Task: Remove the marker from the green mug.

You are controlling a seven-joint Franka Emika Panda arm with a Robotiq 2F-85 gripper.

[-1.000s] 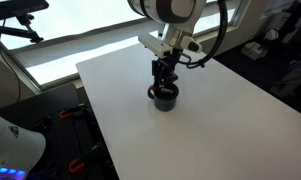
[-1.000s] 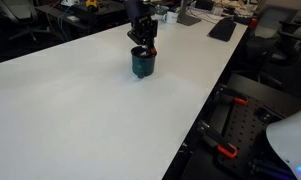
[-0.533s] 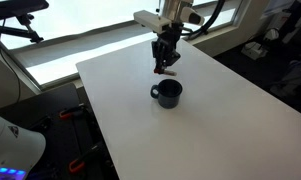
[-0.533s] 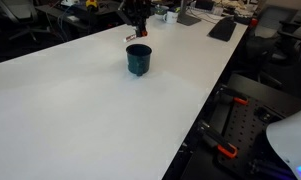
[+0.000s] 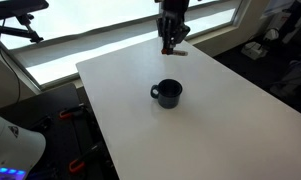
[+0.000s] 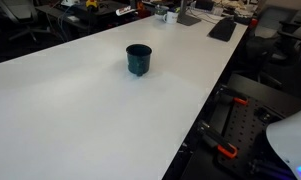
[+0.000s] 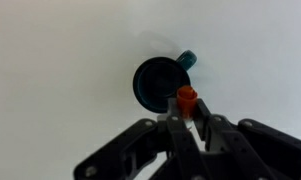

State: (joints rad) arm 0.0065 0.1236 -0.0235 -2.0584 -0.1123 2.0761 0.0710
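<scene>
The pincer [image 7: 187, 120] is seen clenched on the marker [image 7: 187, 98], whose reddish-orange end is gripped between the two dark fingers. In the wrist view the marker is seen nearly end-on, but in an exterior view its long axis is seen to run across the pincer's own axis, roughly level over the bench [image 7: 50, 60].

The green mug [image 7: 156, 85] is seen from above in that view. Its open mouth lies just past the marker tip, and its handle [image 7: 186, 59] is turned away from the pincer.

In an exterior view the pincer [image 5: 170, 42] is held high, well above the mug [image 5: 168, 94] and offset toward the far edge of the bench. The marker is wholly clear of the rim, with open air between the two. In an exterior view the mug [image 6: 138, 59] stands upright and alone, and no pincer is seen near it.

The extraction is judged done. A set-down is judged to depend on the bare bench beside the mug being reached with the marker kept clear of the rim.
</scene>
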